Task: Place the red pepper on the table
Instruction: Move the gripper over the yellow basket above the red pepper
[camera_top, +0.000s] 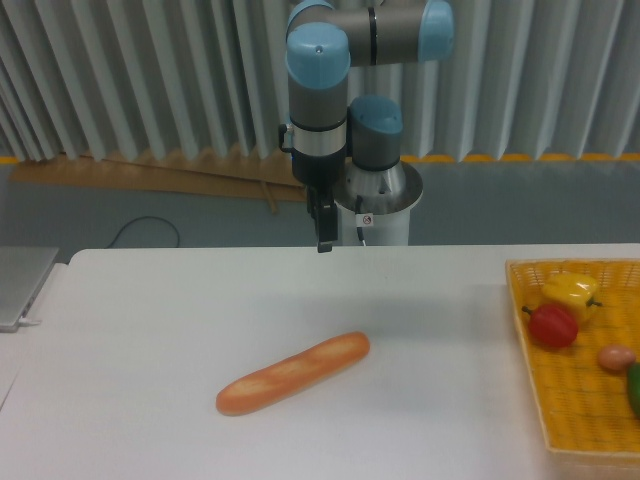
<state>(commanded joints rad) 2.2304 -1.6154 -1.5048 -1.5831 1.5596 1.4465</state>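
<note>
While basket (580, 400) holds red pepper (553, 325), yellow pepper (570, 291)

White worktop (150, 330), plain and unpatterned. Baguette (294, 373) near centre is coloured golden orange with paler slashes. Yellow woven basket tray (560, 400) at right shows a fine lattice pattern. In it, glossy red pepper (553, 325), yellow pepper (571, 292) behind, a pinkish-tan item (616, 357) and a green vegetable (634, 388) at the edge. Arm (320, 90) is grey with light-blue caps.
</note>
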